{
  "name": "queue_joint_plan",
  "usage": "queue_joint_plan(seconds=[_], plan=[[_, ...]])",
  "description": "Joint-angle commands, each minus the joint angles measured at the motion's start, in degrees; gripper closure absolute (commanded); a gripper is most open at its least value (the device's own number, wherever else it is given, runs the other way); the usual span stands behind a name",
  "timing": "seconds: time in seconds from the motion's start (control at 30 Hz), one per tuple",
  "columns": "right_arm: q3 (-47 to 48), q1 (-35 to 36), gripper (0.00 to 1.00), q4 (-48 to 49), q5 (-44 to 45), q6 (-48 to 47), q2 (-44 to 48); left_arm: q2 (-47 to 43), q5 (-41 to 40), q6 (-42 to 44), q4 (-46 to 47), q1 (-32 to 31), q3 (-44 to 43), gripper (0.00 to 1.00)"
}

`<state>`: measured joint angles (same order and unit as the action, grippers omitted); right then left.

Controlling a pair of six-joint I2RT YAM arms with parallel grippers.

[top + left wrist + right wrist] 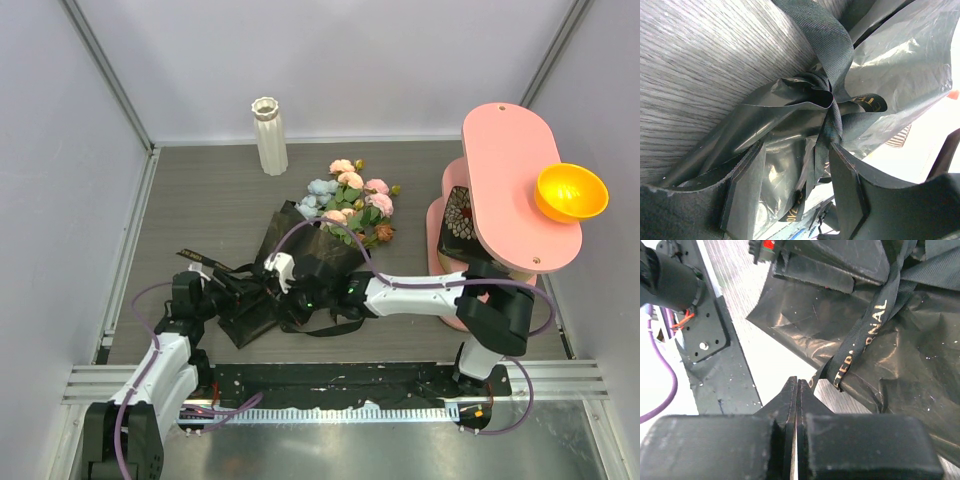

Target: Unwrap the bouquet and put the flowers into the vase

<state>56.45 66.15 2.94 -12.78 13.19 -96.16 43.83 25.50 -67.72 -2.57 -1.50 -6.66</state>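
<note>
Both arms reached low along the near edge of the grey counter (200, 200). The left end effector (796, 147) sat part-open astride the bouquet (325, 235) at its tied neck, grip unclear, and the right end effector (797, 381) was pressed shut beside the ribbon (865, 325). The bouquet lay mid-counter, and the vase (269, 135) stood upright at the far edge, before pale walls.

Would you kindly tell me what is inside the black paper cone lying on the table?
Pink, peach, pale-blue and rust flower heads poke out of the wide mouth of the black paper cone. Their stems inside cannot be seen, because the paper covers them.
</note>
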Motion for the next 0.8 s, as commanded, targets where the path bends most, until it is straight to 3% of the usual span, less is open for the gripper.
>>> queue_joint_plan(seconds=[0.0,0.03,0.07,0.2,0.37,0.77], plan=[[-0.45,0.3,0.99,3.12,0.55,1.66,5.53,0.11,-0.71,-0.13,-0.07,-0.17,0.33,0.43],[-0.72,0.3,0.99,2.95,2.47,1.75,5.81,0.11,-0.71,-0.13,0.02,-0.17,0.33,0.43],[-0.81,0.3,0.94,2.6,8.32,1.92,5.9,-0.06,-0.71,-0.04,-0.07,-0.17,0.33,0.43],[2.6,0.12,0.75,-2.57,14.77,-0.62,2.3,-0.42,-0.62,-0.13,-0.33,-0.17,0.5,0.43],[6.22,0.38,0.67,-6.19,15.94,-2.12,-4.03,-1.12,-0.45,-0.04,-1.21,-0.26,0.33,0.43],[7.1,3.19,0.56,-3.2,10.23,-1.5,-7.02,-1.03,-0.8,-0.13,-1.3,-0.17,0.15,0.42]])
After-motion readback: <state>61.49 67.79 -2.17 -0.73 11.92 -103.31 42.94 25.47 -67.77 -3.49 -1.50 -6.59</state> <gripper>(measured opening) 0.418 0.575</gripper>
